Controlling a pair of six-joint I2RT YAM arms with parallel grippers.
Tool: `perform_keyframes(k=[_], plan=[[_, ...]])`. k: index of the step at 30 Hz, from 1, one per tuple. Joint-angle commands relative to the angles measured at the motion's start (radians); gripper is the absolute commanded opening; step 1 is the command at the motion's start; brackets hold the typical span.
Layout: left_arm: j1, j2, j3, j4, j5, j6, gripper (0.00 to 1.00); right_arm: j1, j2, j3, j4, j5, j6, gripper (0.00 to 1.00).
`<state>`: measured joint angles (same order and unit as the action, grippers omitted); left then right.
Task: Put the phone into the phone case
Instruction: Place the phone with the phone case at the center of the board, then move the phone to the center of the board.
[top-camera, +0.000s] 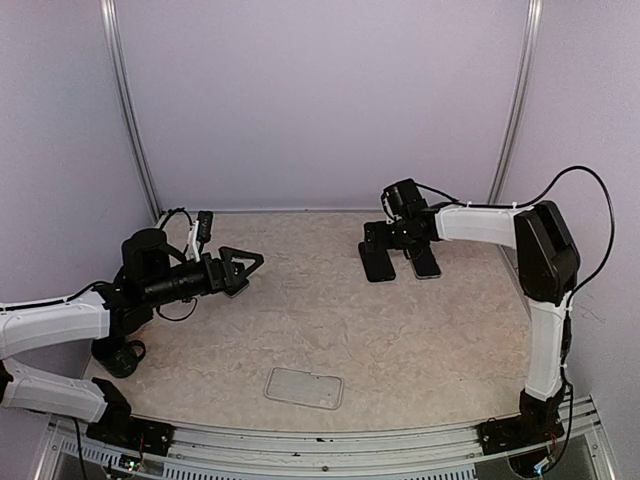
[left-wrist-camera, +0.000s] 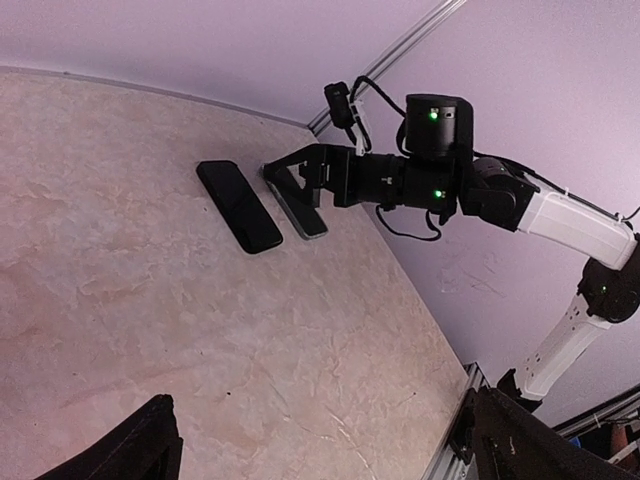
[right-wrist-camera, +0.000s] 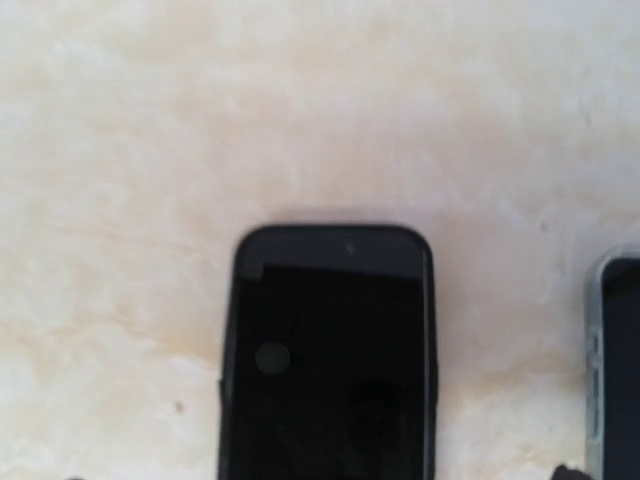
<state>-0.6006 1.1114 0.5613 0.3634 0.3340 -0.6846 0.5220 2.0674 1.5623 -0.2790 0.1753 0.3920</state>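
A black phone (top-camera: 377, 264) lies screen up at the far right of the table; it fills the lower middle of the right wrist view (right-wrist-camera: 328, 360) and shows in the left wrist view (left-wrist-camera: 238, 206). A second phone with a grey rim (top-camera: 426, 263) lies just to its right (right-wrist-camera: 615, 360). A clear phone case (top-camera: 304, 387) lies flat at the near middle. My right gripper (top-camera: 390, 240) is open and empty, low over the far end of the black phone. My left gripper (top-camera: 245, 268) is open and empty, held above the table's left side and pointing at the phones.
The marbled table (top-camera: 400, 340) is walled by purple panels behind and at the sides. A metal rail (top-camera: 330, 435) runs along the near edge. The right arm (top-camera: 480, 222) reaches across the far right corner.
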Motion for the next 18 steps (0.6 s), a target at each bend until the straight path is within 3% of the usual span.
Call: perform_keyframes(k=[1,18], plan=[[0.021,-0.009,-0.005,-0.019,-0.045,-0.018,0.99,0.023,-0.078,-0.057,0.082,-0.032,-0.083,0.99],[0.210,0.148,0.161,-0.223,-0.168,-0.064,0.99,0.163,-0.073,-0.017,0.121,-0.158,-0.233,1.00]])
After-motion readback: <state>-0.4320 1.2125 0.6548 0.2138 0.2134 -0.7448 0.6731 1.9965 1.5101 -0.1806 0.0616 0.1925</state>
